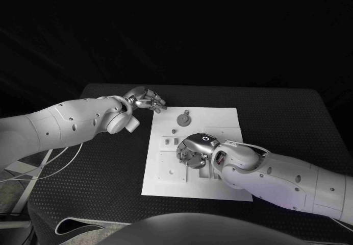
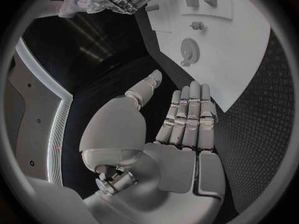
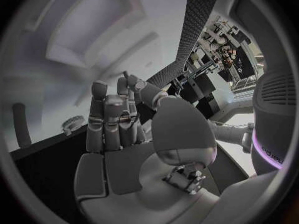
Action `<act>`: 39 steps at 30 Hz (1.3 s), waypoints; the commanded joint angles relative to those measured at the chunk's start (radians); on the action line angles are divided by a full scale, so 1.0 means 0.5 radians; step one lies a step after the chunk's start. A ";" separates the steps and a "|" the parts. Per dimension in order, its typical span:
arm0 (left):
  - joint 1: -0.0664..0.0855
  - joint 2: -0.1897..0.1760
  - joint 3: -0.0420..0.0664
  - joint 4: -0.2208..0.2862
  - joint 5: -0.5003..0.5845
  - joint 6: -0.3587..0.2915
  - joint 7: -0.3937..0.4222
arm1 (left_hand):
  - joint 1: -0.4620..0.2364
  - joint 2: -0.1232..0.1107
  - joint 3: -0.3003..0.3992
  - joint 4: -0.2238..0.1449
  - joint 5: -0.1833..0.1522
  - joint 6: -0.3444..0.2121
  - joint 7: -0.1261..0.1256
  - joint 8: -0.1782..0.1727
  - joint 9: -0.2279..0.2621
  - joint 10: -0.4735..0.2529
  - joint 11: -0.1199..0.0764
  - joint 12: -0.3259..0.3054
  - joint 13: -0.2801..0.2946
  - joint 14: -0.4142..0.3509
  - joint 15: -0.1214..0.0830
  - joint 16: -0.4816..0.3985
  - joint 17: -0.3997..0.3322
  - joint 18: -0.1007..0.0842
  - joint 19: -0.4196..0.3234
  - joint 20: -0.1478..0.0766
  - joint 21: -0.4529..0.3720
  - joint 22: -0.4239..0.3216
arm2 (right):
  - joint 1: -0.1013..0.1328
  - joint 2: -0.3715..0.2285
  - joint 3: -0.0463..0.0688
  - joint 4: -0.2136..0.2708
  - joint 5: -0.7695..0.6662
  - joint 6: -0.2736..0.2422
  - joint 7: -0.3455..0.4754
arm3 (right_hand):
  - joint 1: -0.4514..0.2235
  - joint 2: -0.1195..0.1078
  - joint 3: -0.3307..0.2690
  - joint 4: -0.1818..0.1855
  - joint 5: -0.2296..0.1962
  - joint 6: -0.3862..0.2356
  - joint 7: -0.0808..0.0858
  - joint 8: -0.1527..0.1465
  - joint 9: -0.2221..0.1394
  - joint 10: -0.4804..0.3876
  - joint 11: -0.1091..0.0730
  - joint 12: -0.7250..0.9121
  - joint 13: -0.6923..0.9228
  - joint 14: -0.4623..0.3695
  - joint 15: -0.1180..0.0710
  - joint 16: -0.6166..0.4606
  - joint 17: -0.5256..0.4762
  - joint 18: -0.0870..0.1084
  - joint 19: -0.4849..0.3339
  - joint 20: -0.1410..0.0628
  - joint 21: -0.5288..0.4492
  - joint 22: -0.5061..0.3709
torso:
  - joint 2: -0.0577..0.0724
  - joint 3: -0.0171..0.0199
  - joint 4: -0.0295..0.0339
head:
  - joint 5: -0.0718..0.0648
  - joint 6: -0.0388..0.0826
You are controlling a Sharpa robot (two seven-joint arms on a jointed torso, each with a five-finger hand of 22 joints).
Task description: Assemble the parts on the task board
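The white task board (image 1: pixel 221 120) lies in the middle of the black table. A round gear part (image 1: pixel 183 119) sits near its far edge, also seen as the gear (image 2: pixel 189 49) in the left wrist view. My right hand (image 1: pixel 193 151) hovers low over the board's middle, among small parts (image 1: pixel 168 142). In the right wrist view the right hand (image 3: pixel 118 119) has its thumb against a fingertip, and a thin small peg (image 3: pixel 126 75) seems pinched there. My left hand (image 1: pixel 146 98) hangs off the board's far left corner; the left hand (image 2: pixel 187 129) has flat fingers and holds nothing.
Black textured table (image 1: pixel 96 168) surrounds the board on all sides. A loose white cable (image 1: pixel 44 163) hangs off the table's left edge. A recessed block area (image 2: pixel 199 2) on the board lies on the near side of the gear. A dark rod (image 3: pixel 20 124) lies near the gear (image 3: pixel 74 123).
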 commanded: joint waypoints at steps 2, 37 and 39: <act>0.002 0.004 0.002 0.002 0.013 0.008 0.012 | 0.000 0.023 -0.011 0.003 0.001 -0.009 0.000 0.006 -0.003 -0.010 -0.002 0.011 -0.002 -0.002 0.012 -0.012 0.003 -0.032 -0.009 0.010 0.009 -0.002 | -0.003 -0.001 -0.001 0.003 -0.005 0.035 0.015 | -0.005 0.020 0.007 0.006 0.009 0.011 0.004 0.007 0.005 0.012 0.003 -0.013 0.002 -0.008 -0.005 -0.002 0.003 0.027 0.001 -0.018 0.011 0.043 | -0.001 0.0009 0.000 | 0.002 -0.002; 0.002 0.000 0.002 0.008 0.013 0.011 0.008 | 0.000 0.023 -0.012 0.002 0.001 -0.010 0.000 0.007 -0.003 -0.012 -0.001 0.014 -0.004 -0.002 0.013 -0.018 0.010 -0.032 -0.009 0.010 0.009 -0.007 | -0.004 0.037 -0.067 -0.050 0.002 0.117 0.005 | -0.011 0.022 0.007 0.007 0.009 0.005 0.006 0.006 0.008 0.008 0.005 -0.021 0.007 -0.011 -0.003 -0.005 0.003 0.027 -0.005 -0.016 0.010 0.042 | 0.000 -0.0006 0.000 | -0.002 -0.009; 0.002 -0.001 0.002 0.007 0.013 0.011 0.008 | 0.000 0.023 -0.012 0.002 0.001 -0.010 0.000 0.007 -0.003 -0.012 -0.001 0.014 -0.005 -0.002 0.013 -0.018 0.011 -0.032 -0.009 0.010 0.009 -0.007 | -0.004 0.037 -0.067 -0.048 0.004 0.116 0.006 | -0.011 0.022 0.007 0.007 0.009 0.005 0.006 0.006 0.008 0.008 0.005 -0.021 0.007 -0.012 -0.003 -0.005 0.003 0.027 -0.005 -0.016 0.010 0.042 | 0.000 -0.0006 0.000 | -0.002 -0.009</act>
